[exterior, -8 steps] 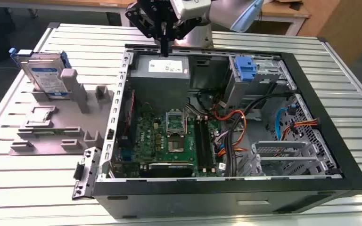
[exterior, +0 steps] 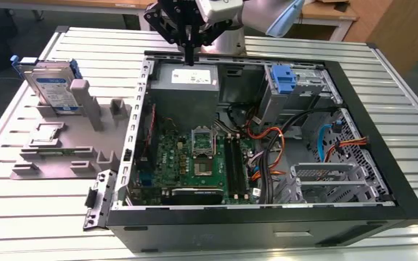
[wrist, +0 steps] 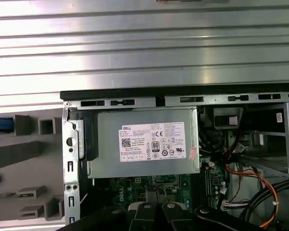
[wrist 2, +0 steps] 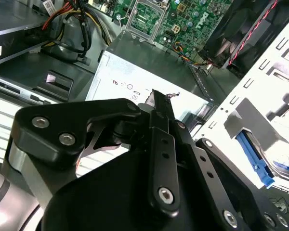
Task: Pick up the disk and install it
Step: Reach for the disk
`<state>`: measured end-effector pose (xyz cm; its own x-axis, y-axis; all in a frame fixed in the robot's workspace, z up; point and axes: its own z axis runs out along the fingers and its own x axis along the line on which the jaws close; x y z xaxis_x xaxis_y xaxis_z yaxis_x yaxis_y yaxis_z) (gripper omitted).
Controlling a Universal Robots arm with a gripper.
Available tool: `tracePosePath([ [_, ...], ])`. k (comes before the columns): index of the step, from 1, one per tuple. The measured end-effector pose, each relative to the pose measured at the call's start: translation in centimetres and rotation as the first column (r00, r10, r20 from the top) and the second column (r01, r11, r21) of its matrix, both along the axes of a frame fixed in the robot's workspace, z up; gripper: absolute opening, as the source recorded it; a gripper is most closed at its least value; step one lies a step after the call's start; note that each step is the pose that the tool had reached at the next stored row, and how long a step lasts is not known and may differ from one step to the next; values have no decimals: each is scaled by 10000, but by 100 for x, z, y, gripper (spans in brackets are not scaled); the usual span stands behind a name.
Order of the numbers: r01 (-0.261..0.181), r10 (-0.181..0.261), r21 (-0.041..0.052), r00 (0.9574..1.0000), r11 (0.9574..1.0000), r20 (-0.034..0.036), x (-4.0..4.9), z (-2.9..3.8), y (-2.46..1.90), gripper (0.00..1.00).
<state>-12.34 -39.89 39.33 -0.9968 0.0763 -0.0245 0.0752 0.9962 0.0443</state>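
The disk (exterior: 53, 89) stands on edge in a slot of the grey holder (exterior: 85, 117) at the exterior view's left; it is a grey drive with a white-and-blue label and blue rails. My gripper (exterior: 189, 56) hangs shut and empty over the back edge of the open computer case (exterior: 267, 217), just above the grey power supply (exterior: 185, 81) and well apart from the disk. In the second wrist view the black fingers (wrist 2: 159, 125) are pressed together above the power supply (wrist 2: 135, 79), and the disk's blue rail (wrist 2: 254, 156) shows off to one side.
A bare blue bracket (exterior: 285, 79) sits in the drive bay at the case's back right. The green motherboard (exterior: 202, 157), bundled cables (exterior: 274, 147) and a metal drive cage (exterior: 332, 182) lie inside. A thin green strip (exterior: 56, 150) rests on the holder. The slatted table (exterior: 20, 179) surrounds everything.
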Motion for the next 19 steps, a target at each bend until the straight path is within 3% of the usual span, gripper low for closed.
tracePosePath([
  [10,0,0,1,10000,10000,1,-155,-4,0,10],
  [19,-1,1,0,10000,10000,0,-173,-3,0,10],
])
